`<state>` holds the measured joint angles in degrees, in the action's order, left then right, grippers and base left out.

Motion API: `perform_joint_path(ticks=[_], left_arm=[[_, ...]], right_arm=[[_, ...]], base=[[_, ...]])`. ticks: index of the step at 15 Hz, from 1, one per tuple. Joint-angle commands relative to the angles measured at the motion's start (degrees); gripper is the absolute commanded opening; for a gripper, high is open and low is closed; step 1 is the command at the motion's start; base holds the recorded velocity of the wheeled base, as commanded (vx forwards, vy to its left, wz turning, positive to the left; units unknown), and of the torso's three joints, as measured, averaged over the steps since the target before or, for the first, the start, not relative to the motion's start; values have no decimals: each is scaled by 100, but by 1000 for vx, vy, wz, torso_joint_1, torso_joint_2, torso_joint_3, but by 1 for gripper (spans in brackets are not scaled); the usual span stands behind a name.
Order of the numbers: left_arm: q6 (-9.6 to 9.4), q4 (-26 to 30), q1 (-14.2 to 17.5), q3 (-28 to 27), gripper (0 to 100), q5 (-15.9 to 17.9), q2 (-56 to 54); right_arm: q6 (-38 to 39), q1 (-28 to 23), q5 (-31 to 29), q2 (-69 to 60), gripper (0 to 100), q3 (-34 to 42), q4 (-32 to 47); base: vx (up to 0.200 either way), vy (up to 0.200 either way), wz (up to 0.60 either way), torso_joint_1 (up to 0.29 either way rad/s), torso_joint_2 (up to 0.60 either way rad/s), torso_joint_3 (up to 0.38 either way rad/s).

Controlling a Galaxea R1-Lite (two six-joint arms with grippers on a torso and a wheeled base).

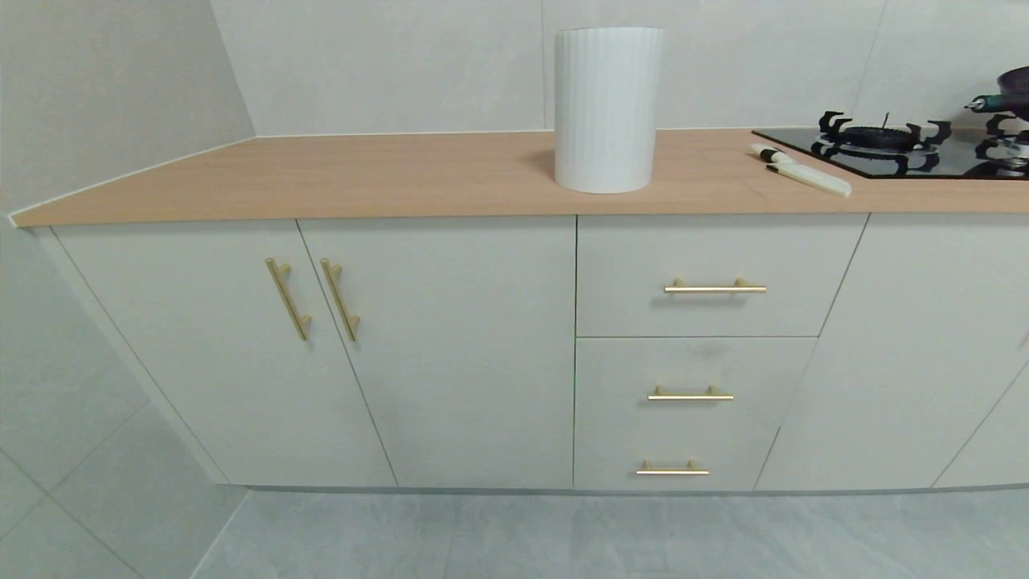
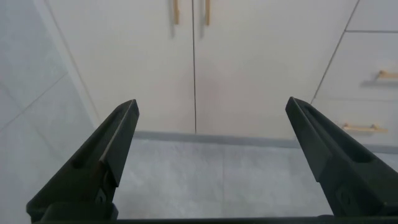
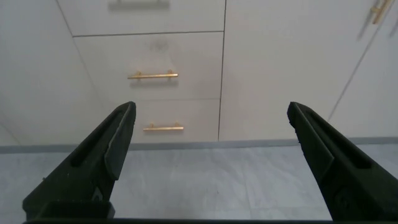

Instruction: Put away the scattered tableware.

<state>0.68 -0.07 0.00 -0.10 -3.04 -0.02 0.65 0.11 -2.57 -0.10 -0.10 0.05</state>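
Observation:
A white knife-like utensil with a dark band [image 1: 800, 170] lies on the wooden countertop [image 1: 362, 173], just left of the black gas hob [image 1: 900, 149]. A tall white ribbed container [image 1: 607, 108] stands on the counter at mid-right. My left gripper [image 2: 211, 112] is open, held low and facing the double cabinet doors above the floor. My right gripper [image 3: 211, 115] is open too, held low in front of the lower drawers, with nothing between its fingers.
Below the counter are double doors with gold handles [image 1: 313, 297] and a stack of three drawers, the top drawer handle [image 1: 714, 287] nearest the counter. A dark pan [image 1: 1009, 92] sits on the hob at far right. Grey tiled floor [image 1: 514, 539] lies in front.

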Motion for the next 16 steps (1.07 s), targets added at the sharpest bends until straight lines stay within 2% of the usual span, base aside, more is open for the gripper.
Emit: perform_joint_path(ticks=[1, 16], left_arm=[[2, -1, 0, 1, 100, -4, 2], [11, -10, 0, -8, 100, 5, 2]], right_arm=[[-3, -2, 11, 19, 100, 1, 4], [-3, 7, 11, 19, 100, 1, 4]], base=[[200, 0, 0, 7, 2, 2], [200, 0, 0, 3, 1, 3]])
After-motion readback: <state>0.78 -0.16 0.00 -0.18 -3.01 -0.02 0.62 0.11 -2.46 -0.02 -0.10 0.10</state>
